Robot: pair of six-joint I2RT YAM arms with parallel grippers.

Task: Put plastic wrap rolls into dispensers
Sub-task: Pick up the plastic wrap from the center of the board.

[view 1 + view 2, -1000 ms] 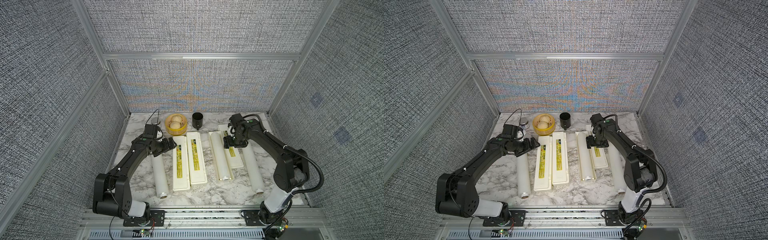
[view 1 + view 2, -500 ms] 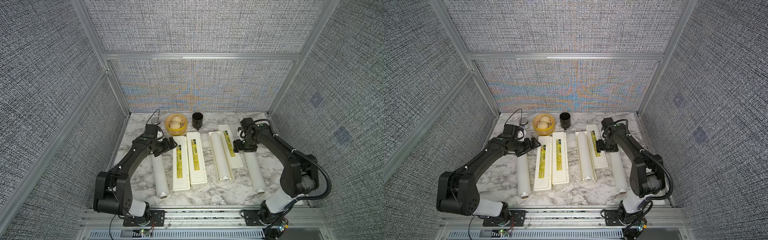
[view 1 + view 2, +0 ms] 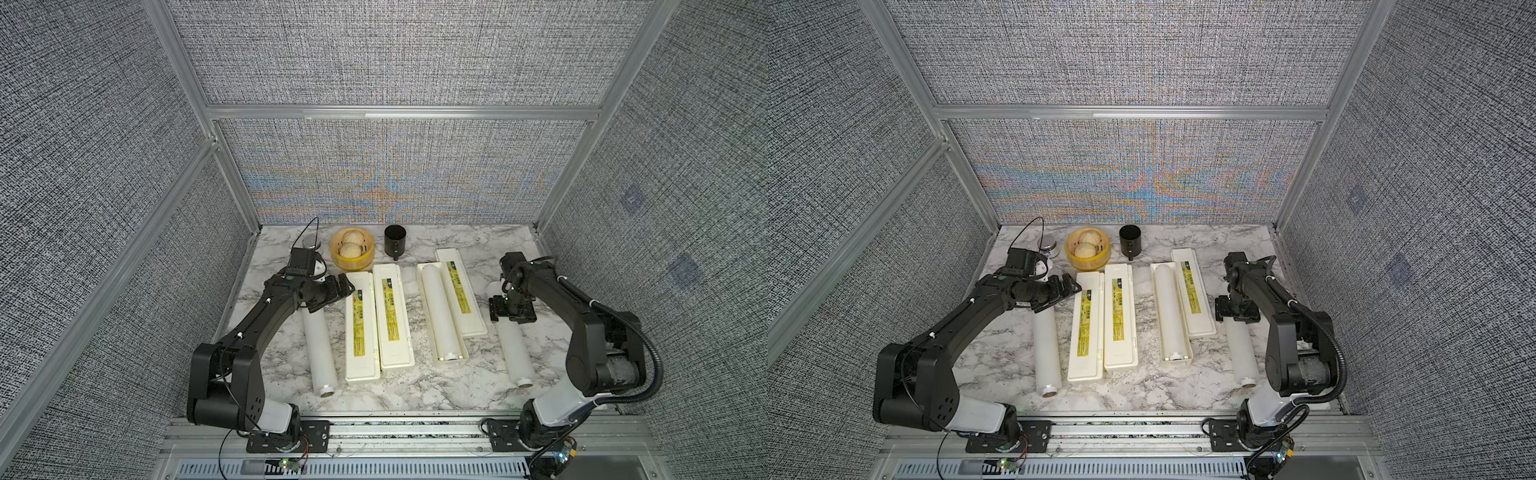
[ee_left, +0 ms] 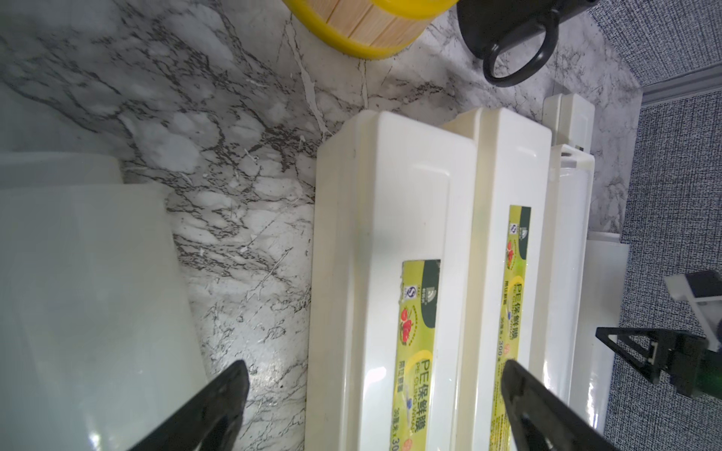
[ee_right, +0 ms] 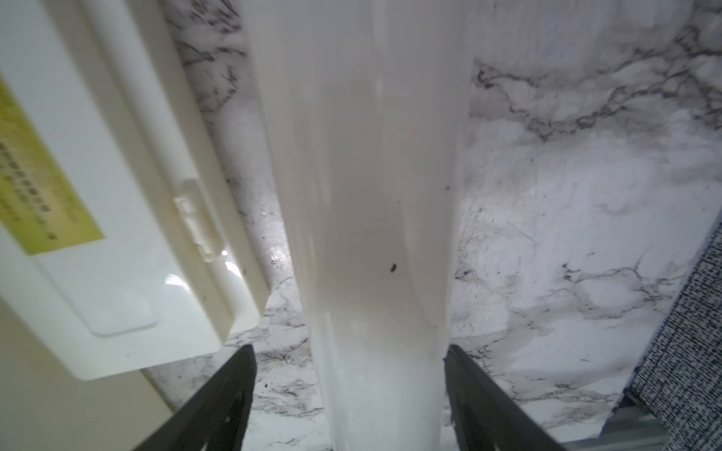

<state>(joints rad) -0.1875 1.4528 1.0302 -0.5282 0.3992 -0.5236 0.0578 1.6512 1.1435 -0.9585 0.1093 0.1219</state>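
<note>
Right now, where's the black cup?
In both top views the cup stands near the back wall, beside the steamer on its right, behind the two closed dispensers.

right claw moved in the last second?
Yes. The right claw was over the open dispenser's lid and has shifted rightward off it. It now straddles the loose roll beside that dispenser.

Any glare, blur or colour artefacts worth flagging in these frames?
Both top views: rainbow moiré on the woven back wall, scene otherwise sharp. Left wrist: glare on a closed dispenser. Right wrist: the plastic wrap roll and dispenser label look soft, blurred.
</note>
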